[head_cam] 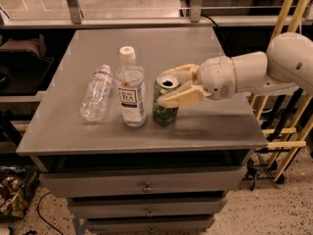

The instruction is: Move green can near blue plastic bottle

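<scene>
The green can stands upright on the grey table, just right of the blue plastic bottle, with a narrow gap between them. The bottle is upright, has a white cap and a white TEA label. My gripper reaches in from the right at the height of the can's top. One tan finger lies behind the can and the other across its front, opened wider than the can. The can's base rests on the table.
A slimmer clear bottle with a red-and-white label lies on its side left of the blue bottle. The table has drawers below its front edge. Yellow wooden frames stand to the right, behind my arm.
</scene>
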Available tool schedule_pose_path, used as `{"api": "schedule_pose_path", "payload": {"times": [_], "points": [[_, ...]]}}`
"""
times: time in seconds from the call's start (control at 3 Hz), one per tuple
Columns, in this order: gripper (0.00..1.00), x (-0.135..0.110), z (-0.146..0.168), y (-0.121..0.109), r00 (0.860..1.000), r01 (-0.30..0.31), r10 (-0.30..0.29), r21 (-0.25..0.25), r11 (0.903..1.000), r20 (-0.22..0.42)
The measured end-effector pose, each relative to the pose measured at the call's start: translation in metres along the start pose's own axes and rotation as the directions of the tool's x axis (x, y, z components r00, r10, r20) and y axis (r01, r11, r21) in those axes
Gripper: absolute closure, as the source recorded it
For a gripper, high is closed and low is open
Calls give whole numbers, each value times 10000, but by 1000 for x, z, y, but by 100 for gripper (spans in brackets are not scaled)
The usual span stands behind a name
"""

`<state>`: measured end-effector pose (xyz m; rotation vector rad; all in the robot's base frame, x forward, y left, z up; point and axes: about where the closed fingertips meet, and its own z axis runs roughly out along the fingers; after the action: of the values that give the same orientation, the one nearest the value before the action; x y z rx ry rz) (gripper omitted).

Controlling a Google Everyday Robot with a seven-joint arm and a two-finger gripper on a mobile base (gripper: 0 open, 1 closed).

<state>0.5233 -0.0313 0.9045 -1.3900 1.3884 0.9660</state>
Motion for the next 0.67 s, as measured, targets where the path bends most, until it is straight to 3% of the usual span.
{"api": "schedule_pose_path", "payload": {"times": [0.33,0.67], "points": [[13,-1,2,1,10000,13,-13,-43,10000,3],[0,-2,4,1,10000,25,-24,-82,10000,6]]}}
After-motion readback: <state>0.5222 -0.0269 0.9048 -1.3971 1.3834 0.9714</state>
